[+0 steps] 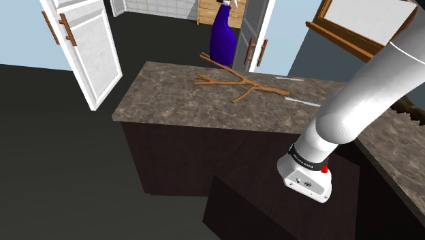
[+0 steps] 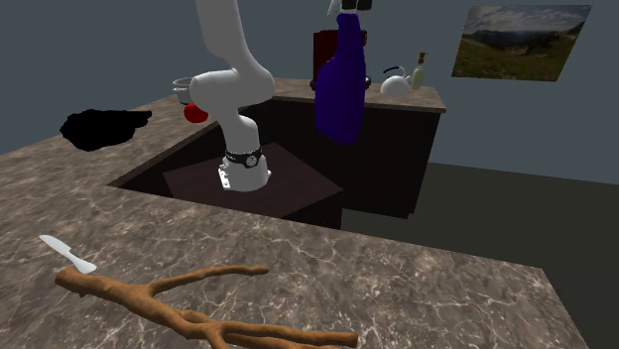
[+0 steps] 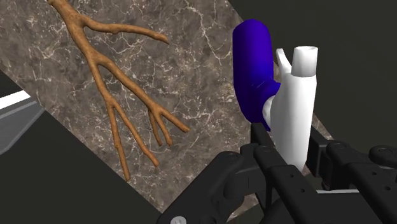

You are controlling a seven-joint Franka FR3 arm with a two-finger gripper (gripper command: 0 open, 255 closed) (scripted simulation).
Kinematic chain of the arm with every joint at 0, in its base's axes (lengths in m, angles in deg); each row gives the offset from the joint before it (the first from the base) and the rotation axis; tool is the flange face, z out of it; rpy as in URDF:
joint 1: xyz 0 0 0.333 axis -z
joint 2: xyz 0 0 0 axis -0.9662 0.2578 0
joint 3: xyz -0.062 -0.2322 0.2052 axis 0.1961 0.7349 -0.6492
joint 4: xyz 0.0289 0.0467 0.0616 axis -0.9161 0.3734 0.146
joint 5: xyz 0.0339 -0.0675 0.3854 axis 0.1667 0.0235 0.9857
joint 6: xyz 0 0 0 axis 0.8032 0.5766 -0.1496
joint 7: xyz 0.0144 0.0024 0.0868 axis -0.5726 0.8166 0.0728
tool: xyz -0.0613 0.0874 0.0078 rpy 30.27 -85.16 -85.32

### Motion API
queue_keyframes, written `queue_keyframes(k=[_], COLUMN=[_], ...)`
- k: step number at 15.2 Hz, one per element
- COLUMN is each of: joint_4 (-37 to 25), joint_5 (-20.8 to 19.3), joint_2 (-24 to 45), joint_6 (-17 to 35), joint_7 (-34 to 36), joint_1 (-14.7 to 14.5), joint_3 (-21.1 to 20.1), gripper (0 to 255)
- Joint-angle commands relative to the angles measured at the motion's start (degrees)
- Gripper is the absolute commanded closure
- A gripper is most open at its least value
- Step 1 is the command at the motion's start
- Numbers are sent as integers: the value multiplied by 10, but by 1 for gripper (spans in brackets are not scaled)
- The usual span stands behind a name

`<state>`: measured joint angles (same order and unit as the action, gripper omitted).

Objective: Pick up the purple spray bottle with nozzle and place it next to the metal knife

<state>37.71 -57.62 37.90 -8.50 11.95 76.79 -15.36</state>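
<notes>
The purple spray bottle (image 1: pixel 223 37) hangs upright in the air, well above the marble counter (image 1: pixel 163 102). My gripper (image 3: pixel 286 137) is shut on its white nozzle head (image 3: pixel 296 108), and the purple body (image 3: pixel 253 70) points down toward the counter close to the branch. In the second exterior view the bottle (image 2: pixel 340 89) dangles from the gripper (image 2: pixel 355 5) at the top edge. The pale knife (image 2: pixel 67 255) lies flat on the counter near the thick end of the branch; in the shoulder view the knife (image 1: pixel 303 102) lies toward the counter's right.
A forked brown branch (image 1: pixel 235 82) lies across the middle of the counter (image 2: pixel 417 288). White cabinet doors (image 1: pixel 92 48) stand open beyond the counter. A second counter (image 2: pixel 298 89) behind the arm carries a kettle (image 2: pixel 397 84) and a small bottle (image 2: pixel 420 71).
</notes>
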Motion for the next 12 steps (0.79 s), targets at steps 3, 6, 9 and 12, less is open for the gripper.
queue_keyframes(k=[3,6,9,12], joint_4=[-48,-85,-24,27], joint_5=[-1,-2,-2,-5], joint_2=[16,29,-29,-83], joint_6=[-32,-57,-53,-55], joint_7=[1,2,-27,-57], joint_1=[0,0,10,19], joint_3=[-1,-2,17,36], gripper=[255,255,255,255])
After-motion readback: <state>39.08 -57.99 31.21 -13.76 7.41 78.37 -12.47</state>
